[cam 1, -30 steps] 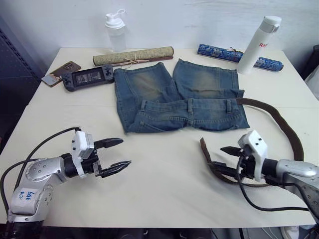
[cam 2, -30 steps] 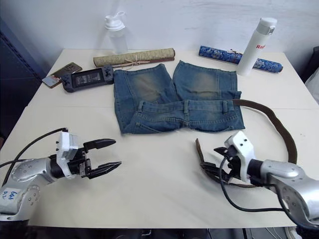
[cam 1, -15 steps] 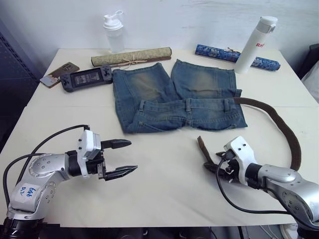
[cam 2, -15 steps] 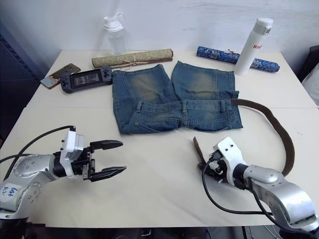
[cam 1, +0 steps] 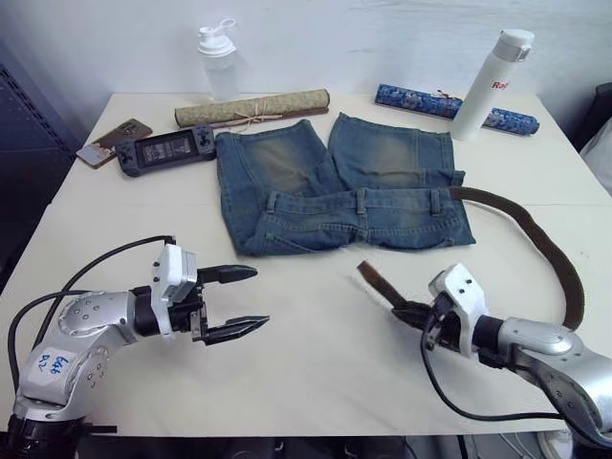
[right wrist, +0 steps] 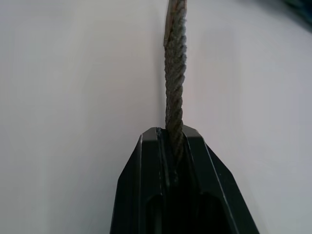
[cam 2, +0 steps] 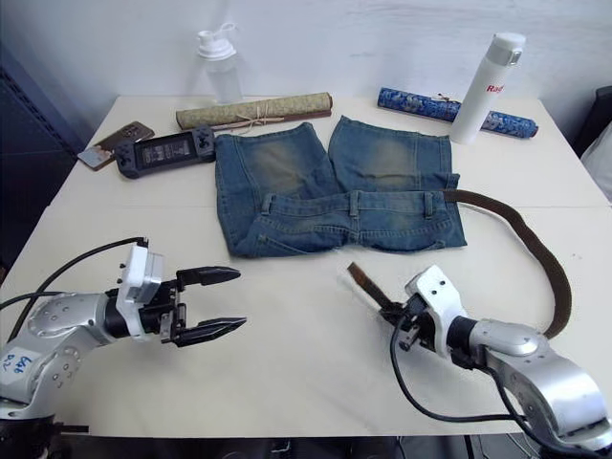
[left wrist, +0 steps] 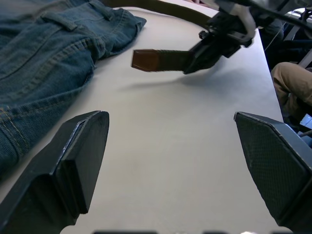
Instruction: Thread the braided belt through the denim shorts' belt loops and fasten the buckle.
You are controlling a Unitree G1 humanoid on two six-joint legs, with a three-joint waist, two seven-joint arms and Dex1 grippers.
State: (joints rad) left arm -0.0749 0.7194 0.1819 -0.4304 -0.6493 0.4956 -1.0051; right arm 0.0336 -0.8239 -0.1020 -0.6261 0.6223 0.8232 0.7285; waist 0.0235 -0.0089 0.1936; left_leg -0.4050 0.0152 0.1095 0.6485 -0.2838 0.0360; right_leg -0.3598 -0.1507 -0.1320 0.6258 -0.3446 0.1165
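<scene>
The step in hand is bringing the belt's free end round to the front of the waistband; the right claw (cam 1: pixel 413 313) is clamped on the braided belt (cam 1: pixel 535 229) just behind its tan tip, which sticks out toward 10 o'clock, lifted off the worktop (cam 1: pixel 316 354); from there the strap runs out to 3 o'clock, loops back and disappears at the right end of the waistband of the denim shorts (cam 1: pixel 339 186), which lie flat at 12 o'clock; the left claw (cam 1: pixel 239 301) hangs wide and empty at 9 o'clock; next, I judge, the tip must be aimed at the nearest of the belt loops (cam 1: pixel 438 202), or passed to the left claw; against half a second ago, the tip has swung further left and risen.
</scene>
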